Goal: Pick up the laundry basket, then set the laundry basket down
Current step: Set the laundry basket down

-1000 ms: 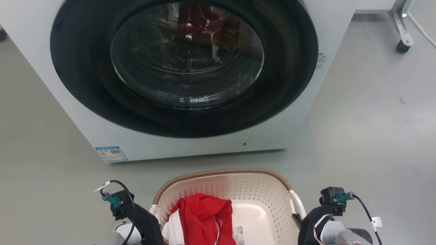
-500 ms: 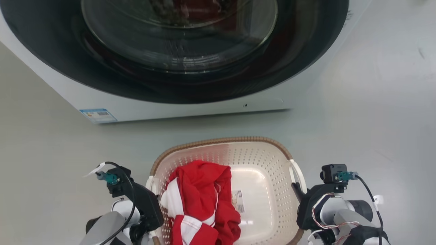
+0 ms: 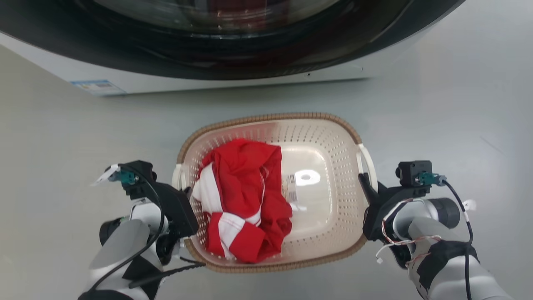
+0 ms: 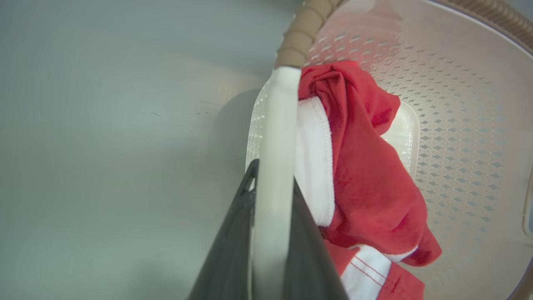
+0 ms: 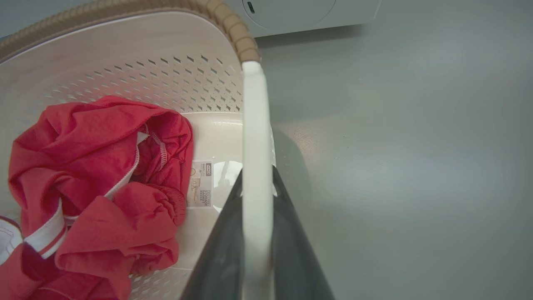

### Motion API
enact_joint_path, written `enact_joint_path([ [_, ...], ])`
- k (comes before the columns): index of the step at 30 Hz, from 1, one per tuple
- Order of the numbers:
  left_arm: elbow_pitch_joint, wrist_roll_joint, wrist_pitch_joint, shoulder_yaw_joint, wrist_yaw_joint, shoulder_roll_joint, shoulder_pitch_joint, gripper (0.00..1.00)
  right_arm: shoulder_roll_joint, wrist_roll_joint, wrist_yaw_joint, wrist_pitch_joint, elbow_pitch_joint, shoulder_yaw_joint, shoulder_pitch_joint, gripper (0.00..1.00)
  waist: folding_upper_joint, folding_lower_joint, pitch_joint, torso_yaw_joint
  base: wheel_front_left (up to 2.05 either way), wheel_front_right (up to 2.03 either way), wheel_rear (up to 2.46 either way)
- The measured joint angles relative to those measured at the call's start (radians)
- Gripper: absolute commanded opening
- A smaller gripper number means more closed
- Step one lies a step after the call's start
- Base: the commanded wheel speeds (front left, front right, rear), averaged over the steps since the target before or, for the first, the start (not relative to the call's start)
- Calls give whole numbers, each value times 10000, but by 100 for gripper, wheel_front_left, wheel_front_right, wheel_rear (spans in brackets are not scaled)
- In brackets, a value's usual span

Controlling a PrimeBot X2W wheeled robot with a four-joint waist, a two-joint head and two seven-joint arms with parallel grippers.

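My left gripper (image 3: 185,193) grips the laundry basket (image 3: 270,118) by its 9 o'clock handle (image 3: 176,177); my right gripper (image 3: 365,183) grips its 3 o'clock handle (image 3: 370,160). A red-and-white garment (image 3: 243,196) lies inside

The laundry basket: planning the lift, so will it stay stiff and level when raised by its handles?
Probably stiff: the laundry basket looks like moulded perforated plastic. Likely light, with one red garment inside. It may dip slightly toward the left gripper, where the garment lies.
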Motion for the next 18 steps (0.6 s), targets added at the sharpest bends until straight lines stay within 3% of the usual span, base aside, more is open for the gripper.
enact_joint_path([
  [18, -180, 345, -1643, -125, 2, 38, -888, 0, -121, -393, -127, -1051, -94, 105, -961, 0, 1, -1, 2165, 173, 0, 0, 0],
])
